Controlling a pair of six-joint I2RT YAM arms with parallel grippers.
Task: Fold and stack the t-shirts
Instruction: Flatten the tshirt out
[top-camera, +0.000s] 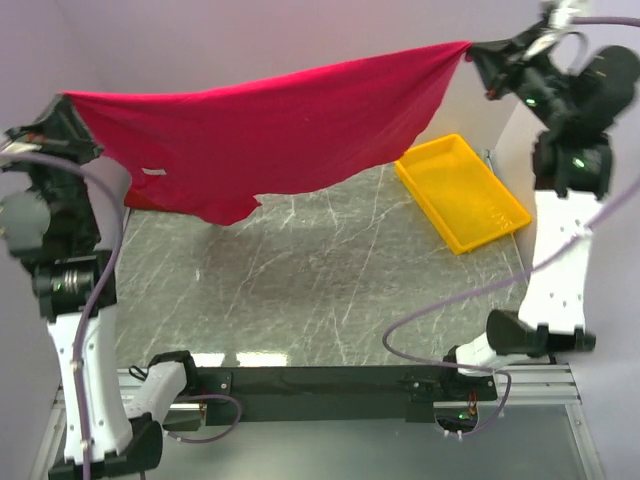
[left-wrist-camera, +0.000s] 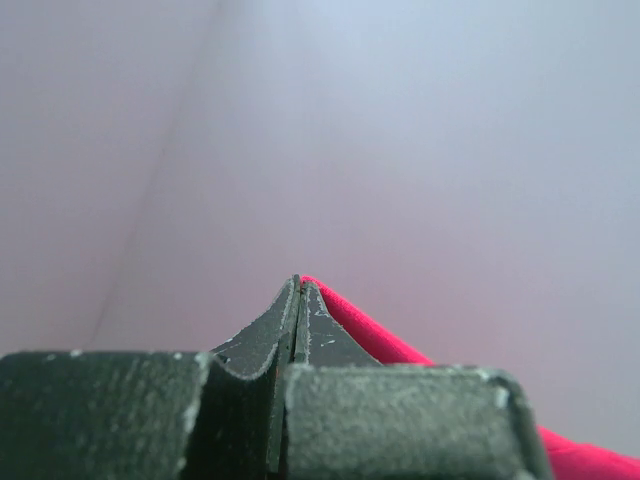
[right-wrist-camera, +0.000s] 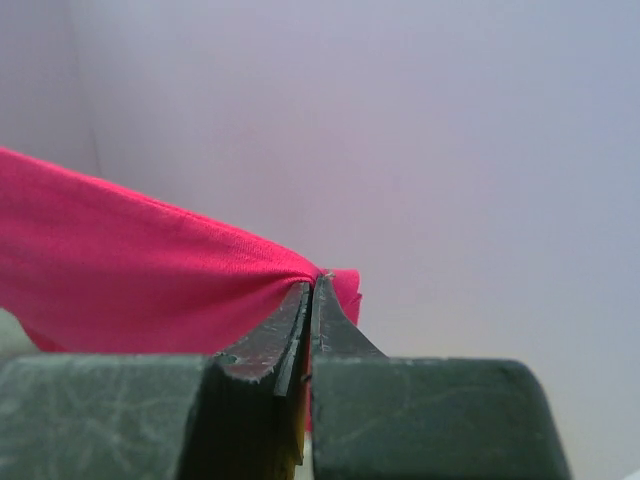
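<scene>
In the top view the left tool is raised at about 10 o'clock of the scene, clenched on one corner of the crimson t-shirt. Its wrist camera shows the two fingers pressed flat together. A thin ridge of the t-shirt runs from their tip down toward 4 o'clock, with only the pale wall behind.

From that corner the cloth stretches across the upper part of the scene as one taut sheet, held in the air above the grey marbled worktop. Its top edge climbs toward 1 o'clock. The lower edge sags, and its deepest fold hangs at about 9 o'clock of the scene's centre. That fold does not touch the worktop. A small white tag shows on the cloth near the left end.

At about 3 o'clock of the centre, a yellow tray lies on the worktop, set at an angle, with the shirt's right part hanging above its far corner.

The right tool is raised at about 1 o'clock, grasping the opposite corner. In its wrist view, the closed tool bunches the t-shirt at its tip, and the cloth spreads away toward 9 o'clock.
</scene>
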